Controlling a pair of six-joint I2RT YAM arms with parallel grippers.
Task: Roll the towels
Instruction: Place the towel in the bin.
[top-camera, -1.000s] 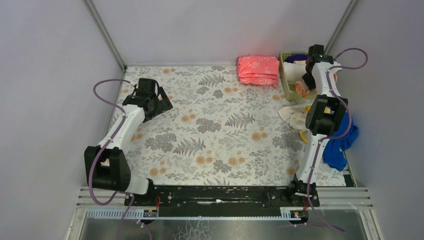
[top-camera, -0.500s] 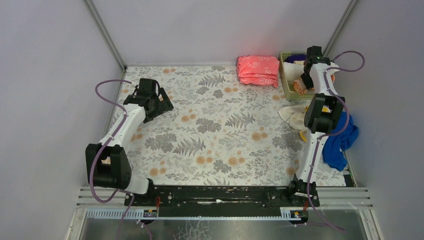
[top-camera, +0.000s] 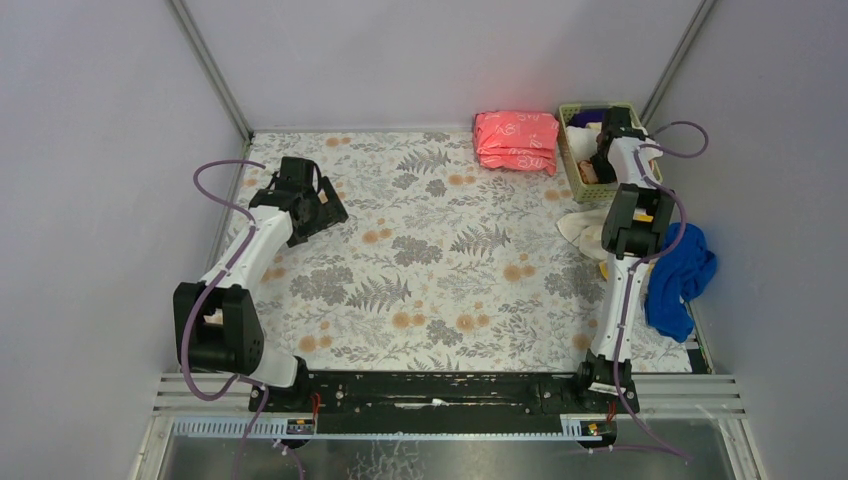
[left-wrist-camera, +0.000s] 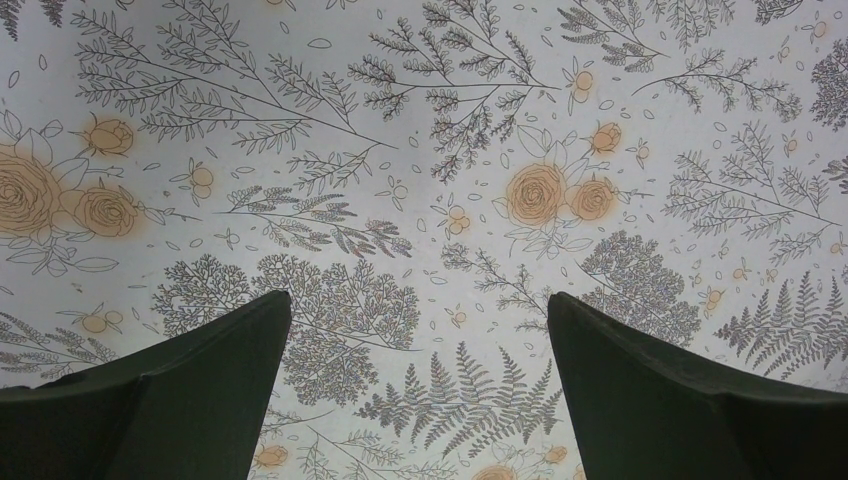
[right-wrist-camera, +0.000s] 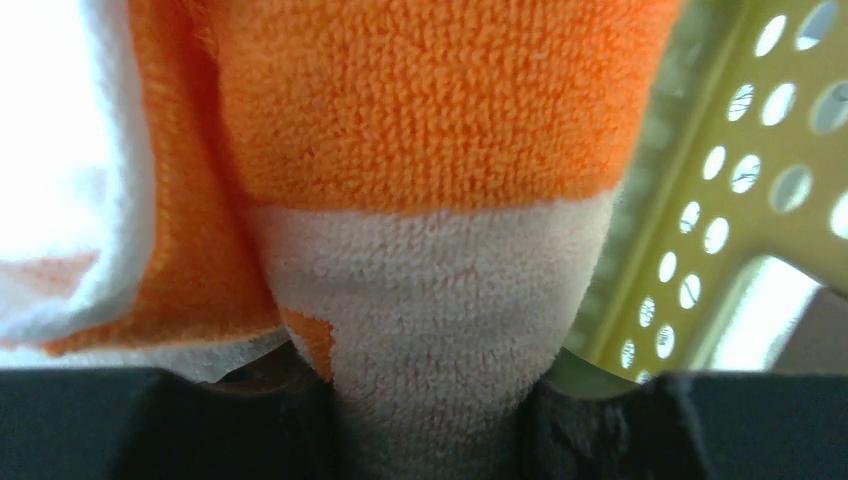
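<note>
Right gripper (right-wrist-camera: 430, 425) pinches orange towel (right-wrist-camera: 420, 120); left gripper (left-wrist-camera: 415, 300) gapes.

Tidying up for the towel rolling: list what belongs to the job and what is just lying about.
Job: orange towel in the right gripper, blue towel, cream towel, green basket.
Lying about: folded pink stack; the open left gripper hovers idle.

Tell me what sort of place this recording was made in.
Probably a lab robot cell, not a home: bare grey walls, a left arm and right arm bolted to a black rail, and a floral-covered table staged with a basket of towels.
</note>
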